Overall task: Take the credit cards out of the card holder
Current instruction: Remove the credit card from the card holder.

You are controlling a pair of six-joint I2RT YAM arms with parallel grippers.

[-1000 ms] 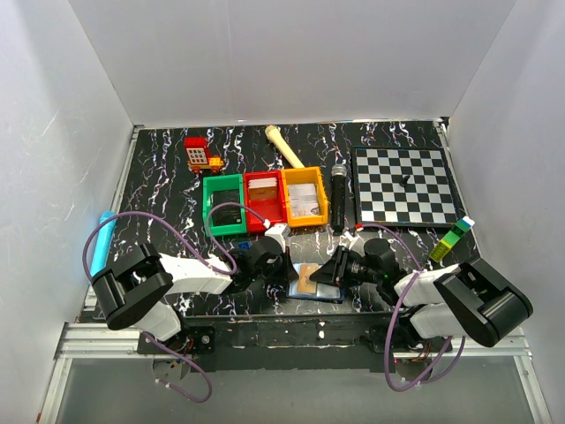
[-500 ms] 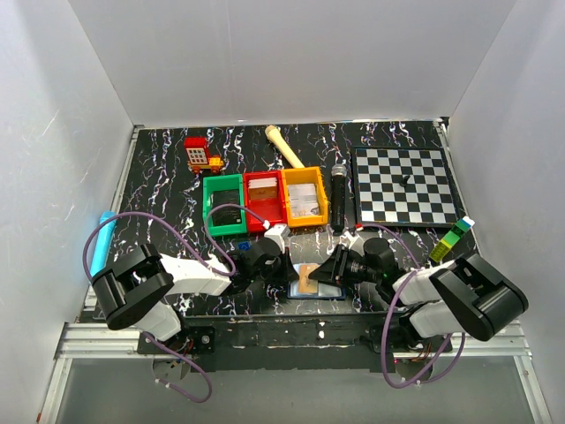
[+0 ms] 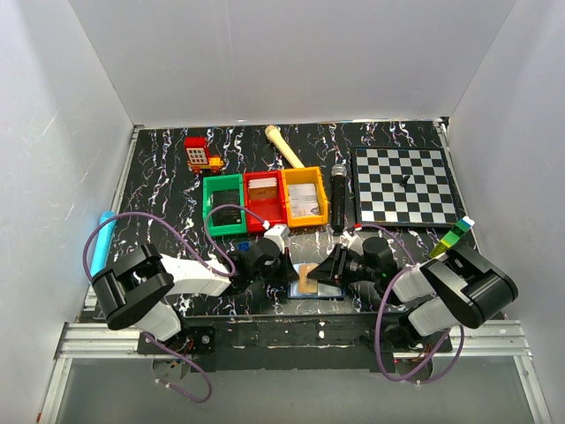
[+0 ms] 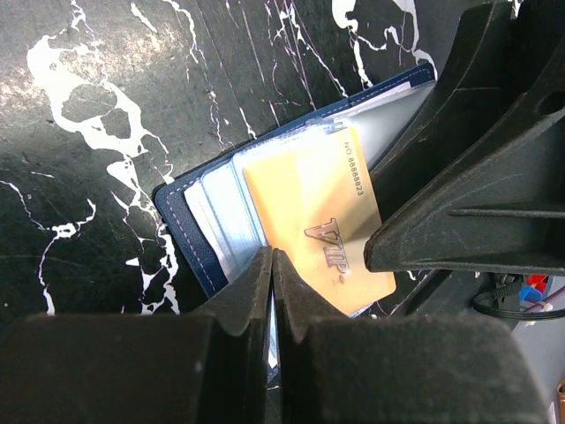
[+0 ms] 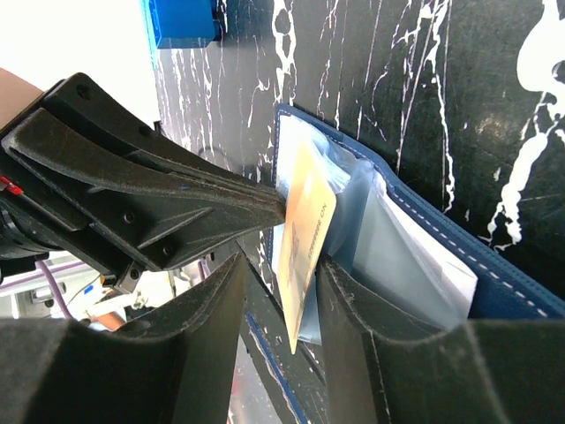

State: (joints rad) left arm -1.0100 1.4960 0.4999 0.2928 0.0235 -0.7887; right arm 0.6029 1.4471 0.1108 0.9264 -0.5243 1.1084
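The card holder (image 4: 187, 231) lies open on the black marbled table (image 4: 106, 132), sandwiched between the two sets of fingers. As far as I can see, none of the credit cards (image 5: 422, 258) is out yet. One yellow VIP card (image 4: 311, 219) sticks partway out of its sleeve, so I'd call this the first pull just starting, with the paler ones behind it all left to do.

Left gripper (image 4: 272, 267): fingers squeezed almost together right on the near edge of the holder's clear sleeves. It looks like it's pinching the holder to keep it put. Right gripper (image 5: 281, 265): fingers a narrow way apart with the yellow card standing on edge between them, close against one finger. I can't tell if it's actually clamped.

The left wrist view gives the card face-on, lettering and all, but the right fingers cover part of its right edge. The right wrist view shows what that one doesn't: the card tilted up off the holder, the left fingertips touching its edge, and a blue brick (image 5: 185, 19) well beyond the fingers. From the top it's all tiny, just a tan patch between two black grippers.
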